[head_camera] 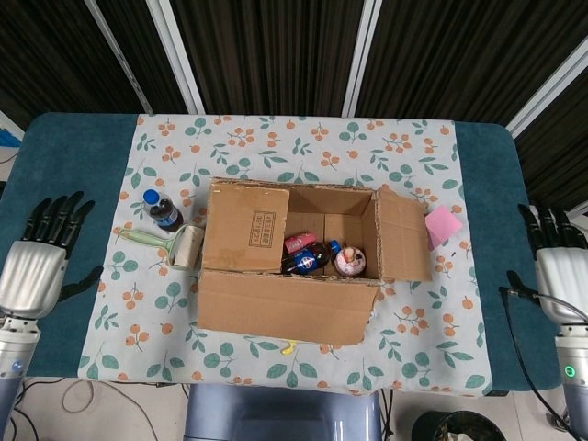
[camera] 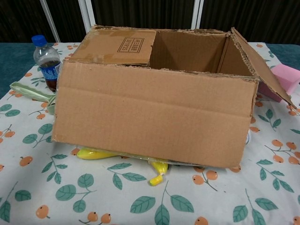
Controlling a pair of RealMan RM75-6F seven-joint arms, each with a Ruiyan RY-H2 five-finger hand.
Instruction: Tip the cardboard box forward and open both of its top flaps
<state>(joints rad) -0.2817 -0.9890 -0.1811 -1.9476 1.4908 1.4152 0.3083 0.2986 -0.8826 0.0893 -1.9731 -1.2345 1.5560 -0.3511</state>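
The cardboard box (head_camera: 294,262) stands mid-table with its top open; in the chest view the box (camera: 154,112) fills the frame. Its left flap (head_camera: 244,227) lies over part of the opening. Its right flap (head_camera: 401,236) slopes outward. The front flap (head_camera: 285,305) hangs forward. Inside I see a dark bottle (head_camera: 308,258) and a round container (head_camera: 349,261). My left hand (head_camera: 39,262) hovers open over the table's left edge, far from the box. My right hand (head_camera: 559,262) is open at the far right edge, holding nothing. Neither hand shows in the chest view.
A cola bottle (head_camera: 162,210) and a lint roller (head_camera: 180,244) lie left of the box. A pink block (head_camera: 443,224) sits right of the right flap. Something yellow (camera: 158,168) pokes out under the box's front. The floral cloth (head_camera: 303,147) covers the table's middle.
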